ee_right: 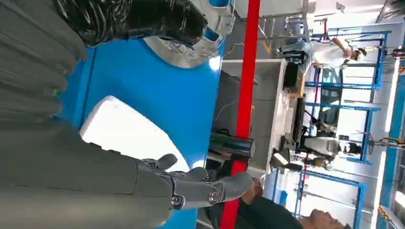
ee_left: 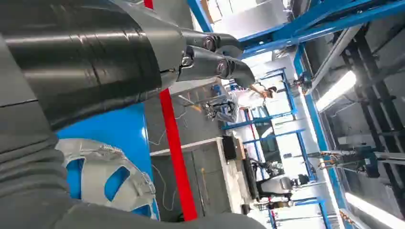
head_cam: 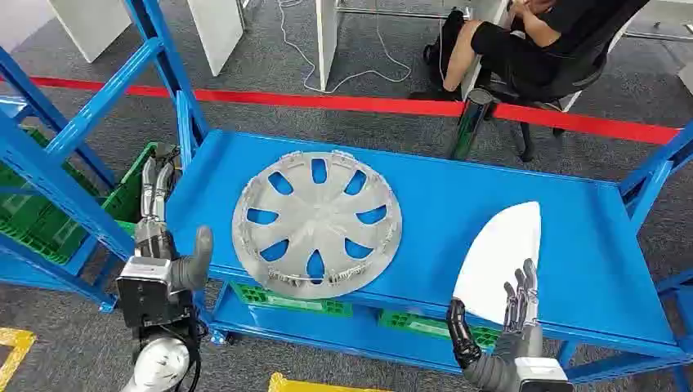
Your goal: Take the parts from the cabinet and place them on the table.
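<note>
Both hands empty, fingers spread: left hand (head_cam: 167, 273) beside hubcap (head_cam: 316, 222), right hand (head_cam: 498, 343) at white panel (head_cam: 500, 260); risk: flat panel slips off shelf (head_cam: 596, 245) edge

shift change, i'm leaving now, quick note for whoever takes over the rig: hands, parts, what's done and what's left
Left hand: open, holding nothing, at the left end of the blue shelf.
Right hand: open, fingers at the near edge of the white panel; contact unclear.
Parts: silver wheel cover lies flat mid-shelf, white panel to its right.
Done: nothing lifted yet.
Left: grasp each part and move it to the table.
</note>
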Controlling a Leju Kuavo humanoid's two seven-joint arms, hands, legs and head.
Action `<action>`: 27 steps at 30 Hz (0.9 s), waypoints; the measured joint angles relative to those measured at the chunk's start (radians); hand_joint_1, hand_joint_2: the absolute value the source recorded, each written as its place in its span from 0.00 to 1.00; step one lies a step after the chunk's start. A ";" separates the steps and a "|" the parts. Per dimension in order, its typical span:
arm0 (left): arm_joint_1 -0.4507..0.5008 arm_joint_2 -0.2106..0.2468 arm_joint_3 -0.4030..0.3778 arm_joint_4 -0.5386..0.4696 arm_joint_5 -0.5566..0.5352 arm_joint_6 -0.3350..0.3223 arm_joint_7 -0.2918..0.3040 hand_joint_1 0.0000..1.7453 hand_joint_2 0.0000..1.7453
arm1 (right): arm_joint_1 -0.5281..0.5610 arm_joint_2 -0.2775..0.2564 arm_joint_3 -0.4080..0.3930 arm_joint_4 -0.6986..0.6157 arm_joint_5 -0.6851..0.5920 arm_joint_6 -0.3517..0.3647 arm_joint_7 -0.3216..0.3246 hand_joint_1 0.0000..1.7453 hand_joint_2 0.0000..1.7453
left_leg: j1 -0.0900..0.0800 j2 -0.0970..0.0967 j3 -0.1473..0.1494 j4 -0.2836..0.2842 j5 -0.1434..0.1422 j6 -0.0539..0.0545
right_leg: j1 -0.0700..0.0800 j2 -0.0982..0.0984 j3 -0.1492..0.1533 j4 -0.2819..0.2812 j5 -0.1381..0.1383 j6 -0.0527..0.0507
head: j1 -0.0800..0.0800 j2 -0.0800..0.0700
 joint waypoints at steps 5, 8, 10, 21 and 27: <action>0.006 0.000 0.001 -0.008 0.080 0.008 -0.059 0.00 0.00 | 0.000 0.000 0.000 0.000 -0.002 0.000 0.000 0.00 1.00 | 0.000 0.000 0.000 0.000 0.000 0.000 | 0.000 0.000 0.000 0.000 0.000 0.000 | 0.000 0.000; 0.009 0.000 0.002 -0.007 0.132 -0.012 -0.048 0.00 0.00 | 0.000 0.000 0.000 0.000 -0.001 0.000 0.000 0.00 1.00 | 0.000 0.000 0.000 0.000 0.000 0.000 | 0.000 0.000 0.000 0.000 0.000 0.000 | 0.000 0.000; 0.008 0.001 0.003 -0.003 0.215 -0.078 -0.057 0.00 1.00 | 0.000 0.000 0.000 0.000 -0.006 0.000 -0.003 0.00 1.00 | 0.000 0.000 0.000 0.000 0.000 0.000 | 0.000 0.000 0.000 0.000 0.000 0.000 | 0.000 0.000; 0.018 0.009 0.032 -0.018 0.313 -0.160 -0.172 0.00 1.00 | -0.015 0.000 0.004 0.000 0.002 0.000 -0.016 0.00 1.00 | 0.000 0.000 0.000 0.000 0.000 0.000 | 0.000 0.000 0.000 0.000 0.000 0.000 | 0.000 0.000; 0.019 0.010 0.038 -0.025 0.312 -0.159 -0.172 0.00 1.00 | -0.017 0.000 0.004 0.000 0.002 0.000 -0.016 0.00 1.00 | 0.000 -0.001 0.000 0.000 0.000 0.000 | 0.000 0.000 0.000 0.000 0.000 0.000 | 0.000 0.000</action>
